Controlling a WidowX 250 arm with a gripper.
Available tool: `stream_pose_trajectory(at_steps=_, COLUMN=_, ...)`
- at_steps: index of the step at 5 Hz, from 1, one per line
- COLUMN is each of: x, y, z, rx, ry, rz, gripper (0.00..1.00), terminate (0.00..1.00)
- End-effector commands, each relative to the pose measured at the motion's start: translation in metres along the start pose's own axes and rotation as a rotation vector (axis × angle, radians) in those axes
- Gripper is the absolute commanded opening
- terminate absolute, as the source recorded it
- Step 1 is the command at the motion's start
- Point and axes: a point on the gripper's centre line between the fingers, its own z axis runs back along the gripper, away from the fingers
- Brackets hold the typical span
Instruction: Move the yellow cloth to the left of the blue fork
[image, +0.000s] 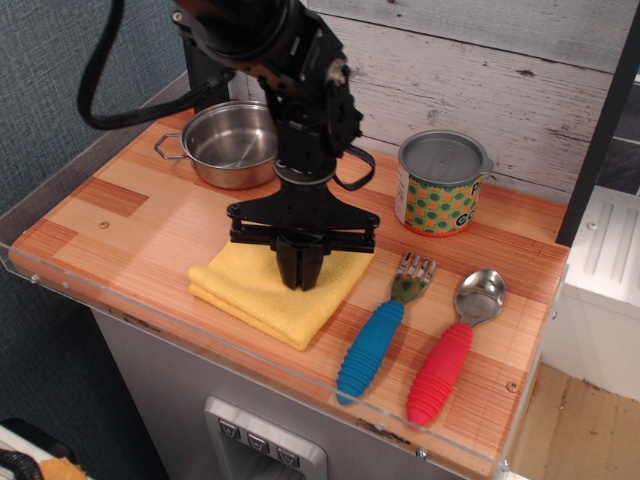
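The yellow cloth (262, 290) lies folded on the wooden counter, its right corner close to the blue fork (381, 328). The fork has a ribbed blue handle and green-tinted tines pointing away from the front edge. My gripper (301, 278) points straight down on the cloth's upper right part, its black fingers closed together and pressing on the fabric. The cloth under the fingers is hidden.
A steel pot (233, 146) stands at the back left. A green dotted tin can (441, 185) stands at the back right. A red-handled spoon (453, 347) lies right of the fork. A clear rim (230, 345) lines the counter's front edge.
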Motion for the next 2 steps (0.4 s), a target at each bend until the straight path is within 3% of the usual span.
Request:
stream_pose_trajectory(at_steps=1, x=0.0006, y=0.0106, z=0.0100, rx=0.033, ry=-0.012, rz=0.076, gripper=0.00, terminate=0.00)
stream_pose_trajectory(at_steps=2, x=0.0055, y=0.0167, z=0.0101, rx=0.045, ry=-0.022, rz=0.092, gripper=0.00, terminate=0.00)
